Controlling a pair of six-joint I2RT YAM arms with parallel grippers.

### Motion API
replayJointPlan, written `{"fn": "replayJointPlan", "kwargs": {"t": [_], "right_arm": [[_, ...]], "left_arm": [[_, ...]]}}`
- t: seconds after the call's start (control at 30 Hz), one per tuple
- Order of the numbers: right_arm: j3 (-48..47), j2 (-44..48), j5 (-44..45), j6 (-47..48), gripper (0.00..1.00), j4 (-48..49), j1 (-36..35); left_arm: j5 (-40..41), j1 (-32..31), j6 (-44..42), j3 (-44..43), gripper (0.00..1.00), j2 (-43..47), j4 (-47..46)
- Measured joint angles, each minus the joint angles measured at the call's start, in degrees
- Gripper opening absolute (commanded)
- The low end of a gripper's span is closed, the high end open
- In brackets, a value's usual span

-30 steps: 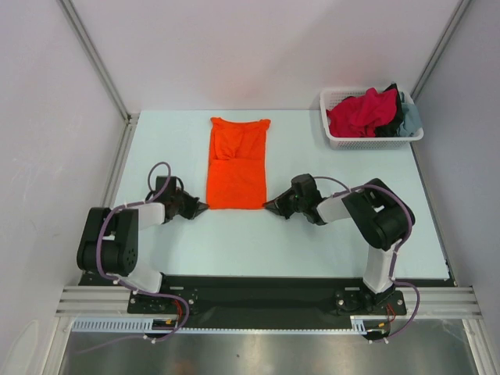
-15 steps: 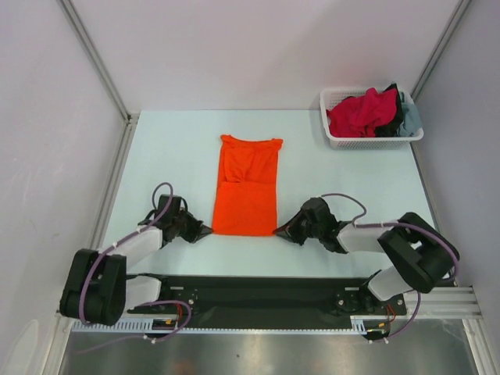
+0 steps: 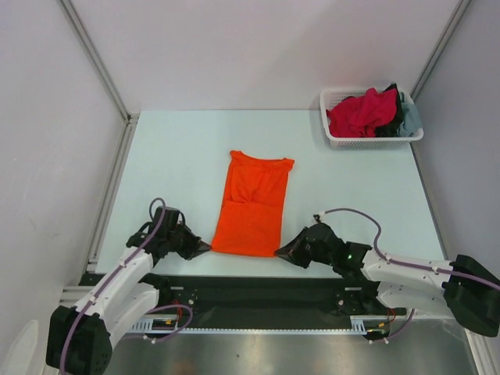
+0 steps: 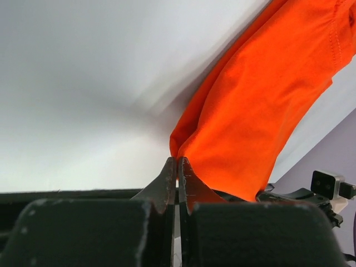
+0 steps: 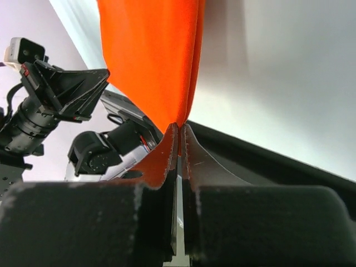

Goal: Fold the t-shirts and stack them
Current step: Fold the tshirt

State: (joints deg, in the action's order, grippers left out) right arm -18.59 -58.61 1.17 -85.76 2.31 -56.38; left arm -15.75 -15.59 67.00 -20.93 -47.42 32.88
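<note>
Lying folded, orange t-shirt (image 3: pixel 251 207) has left pincer (image 3: pixel 208 247) and right pincer (image 3: pixel 278 252) pinching near corners

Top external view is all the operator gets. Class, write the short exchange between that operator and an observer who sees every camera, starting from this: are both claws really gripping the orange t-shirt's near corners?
Observer: The left wrist camera shows the left claw shut on a corner of the orange t-shirt.
Operator: And the right one?
Observer: The right claw is shut too, with cloth pinched between its tips.
Operator: One layer there, or more?
Observer: At least two layers run into the right claw's tips side by side.
</note>
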Motion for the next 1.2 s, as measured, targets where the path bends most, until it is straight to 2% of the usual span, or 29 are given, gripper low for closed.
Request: {"fn": "replayJointPlan", "kwargs": {"t": [0.17,0.27,0.33,0.4,0.53,0.7,0.93,1.2], "right_arm": [[0.61,2.27,0.94,-1.05,0.0,-4.0,-1.77],[0.61,2.6,0.15,-1.01,0.0,-4.85,-1.6],[0.11,2.64,-1.55,-0.33,0.0,-5.42,0.28],[-1.81,2.08,-4.33,1.97,0.0,-6.78,5.05],[-11.52,-3.76,-12.02,9.81,0.0,-9.18,19.61],[-27.69,-19.78,-21.16,21.44,0.0,-9.73,32.44],[-46.95,-40.94,-29.79,31.01,0.0,-12.74,38.4],[-58.29,-51.34,-35.52,34.67,0.0,-14.53,41.4]], "left_arm": [[0.52,-0.81,-0.26,-1.42,0.0,2.75,6.84],[1.27,-0.92,-1.64,-5.6,0.0,2.78,9.27],[1.75,-1.03,-2.91,-9.35,0.0,1.51,9.4],[1.81,-1.14,-4.22,-13.07,0.0,-1.53,8.31],[2.6,-1.16,-7.39,-22.25,0.0,-12.48,4.35],[3.65,-1.11,-12.13,-35.87,0.0,-28.39,-1.11],[1.97,0.33,-17.16,-52.43,0.0,-49.7,-4.74],[-2.64,3.5,-18.21,-63.01,0.0,-62.53,-5.68]]}}
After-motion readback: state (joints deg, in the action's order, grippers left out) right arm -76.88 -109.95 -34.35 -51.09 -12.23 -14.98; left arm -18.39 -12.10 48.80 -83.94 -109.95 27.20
